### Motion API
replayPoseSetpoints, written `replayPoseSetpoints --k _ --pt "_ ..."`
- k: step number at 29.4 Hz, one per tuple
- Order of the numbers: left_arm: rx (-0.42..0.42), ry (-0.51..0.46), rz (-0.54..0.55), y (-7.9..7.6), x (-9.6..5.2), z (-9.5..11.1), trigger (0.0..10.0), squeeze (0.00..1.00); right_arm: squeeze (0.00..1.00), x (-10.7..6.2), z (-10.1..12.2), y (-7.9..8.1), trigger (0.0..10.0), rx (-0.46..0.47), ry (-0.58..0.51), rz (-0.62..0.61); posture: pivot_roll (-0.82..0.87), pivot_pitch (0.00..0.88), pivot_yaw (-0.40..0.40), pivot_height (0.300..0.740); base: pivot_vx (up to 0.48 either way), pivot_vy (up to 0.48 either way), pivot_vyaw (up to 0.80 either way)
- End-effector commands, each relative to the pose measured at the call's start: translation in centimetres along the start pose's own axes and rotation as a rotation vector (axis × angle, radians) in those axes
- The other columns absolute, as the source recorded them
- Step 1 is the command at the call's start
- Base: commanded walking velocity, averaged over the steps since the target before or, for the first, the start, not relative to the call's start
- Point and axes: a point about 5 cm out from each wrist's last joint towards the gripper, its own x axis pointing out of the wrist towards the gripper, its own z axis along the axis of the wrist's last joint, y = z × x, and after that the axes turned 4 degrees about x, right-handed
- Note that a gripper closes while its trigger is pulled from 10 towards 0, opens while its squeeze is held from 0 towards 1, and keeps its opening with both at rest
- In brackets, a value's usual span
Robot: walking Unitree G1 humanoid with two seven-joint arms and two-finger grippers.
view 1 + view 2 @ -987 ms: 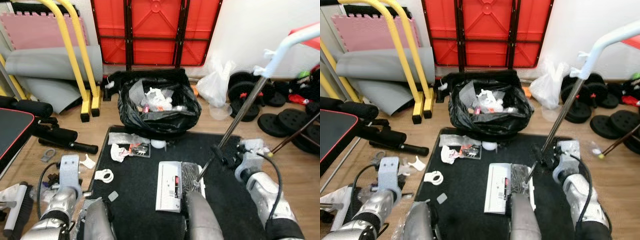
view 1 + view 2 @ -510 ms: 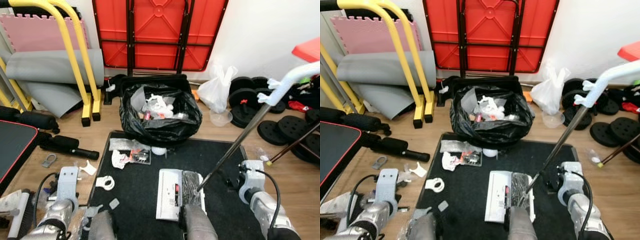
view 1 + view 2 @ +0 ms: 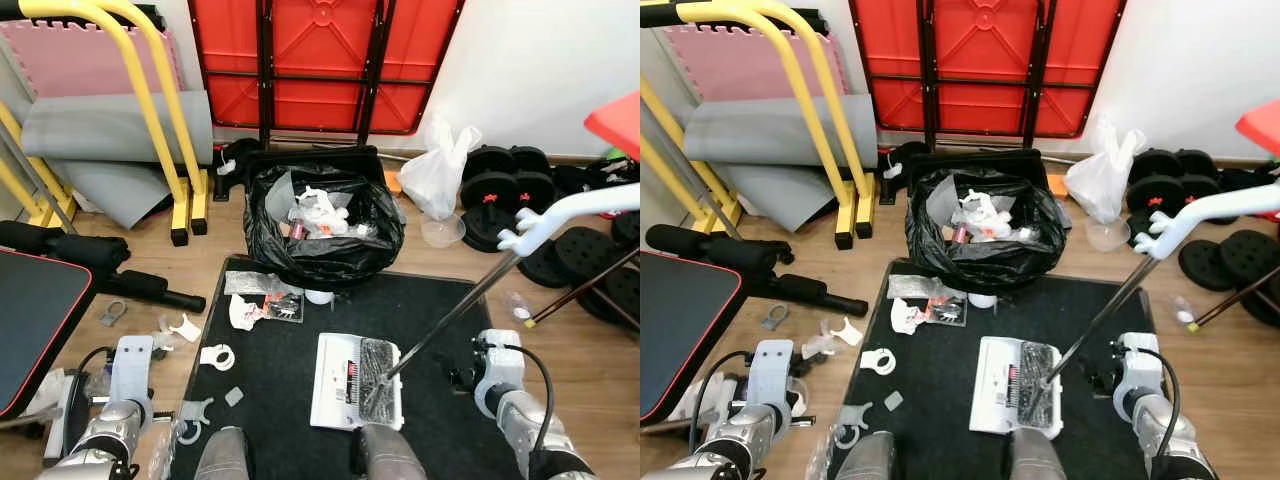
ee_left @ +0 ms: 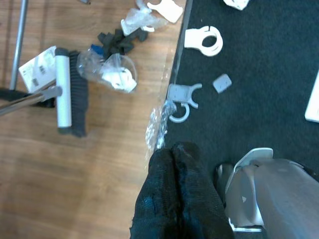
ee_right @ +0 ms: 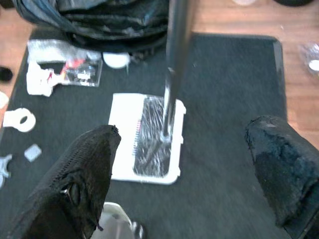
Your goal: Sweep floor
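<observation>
A white dustpan (image 3: 357,380) with a dark panel under clear plastic film lies on the black mat (image 3: 290,390). Its long metal pole (image 3: 455,310) slants up to the right and ends in a white handle (image 3: 570,210). My right gripper (image 5: 182,129) hovers open over the mat, fingers wide apart, apart from the pole; it also appears low on the right (image 3: 462,378). My left gripper (image 4: 173,149) is shut on nothing above the mat's left edge. A white-backed brush (image 4: 67,89) lies on the wooden floor at the left. Wrappers (image 3: 262,300) and white clips (image 3: 215,355) litter the mat.
A black trash bag (image 3: 320,225) full of litter stands behind the mat. Weight plates (image 3: 500,190) and a white plastic bag (image 3: 440,175) lie at the right. A red folded table (image 3: 320,60) leans on the wall; a yellow frame (image 3: 150,90) and black bench (image 3: 30,310) stand at the left.
The view has shifted only slightly. My right gripper has come off the dustpan pole and drawn away from it. The pole now leans lower to the right.
</observation>
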Motion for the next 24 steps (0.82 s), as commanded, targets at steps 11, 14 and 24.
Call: replayPoseSetpoints --k 11,14,24 --pt "0.087 0.125 0.002 -0.7 -0.7 -4.1 10.0 0.00 0.00 -1.8 -5.3 -0.8 10.0 -0.029 0.225 -0.074 -0.18 0.026 -0.108 0.740 0.000 0.000 0.00" --pt "0.097 0.137 -0.001 -0.8 -0.8 -4.7 10.0 0.00 0.00 -1.9 -5.9 -0.7 10.0 -0.023 0.248 -0.086 -0.18 0.029 -0.109 0.740 0.000 0.000 0.00" --pt "0.145 0.177 -0.050 -1.9 -1.2 -6.0 10.0 0.00 0.00 -2.5 -8.6 0.7 10.0 -0.008 0.361 -0.153 -0.17 0.032 -0.109 0.740 0.000 0.000 0.00"
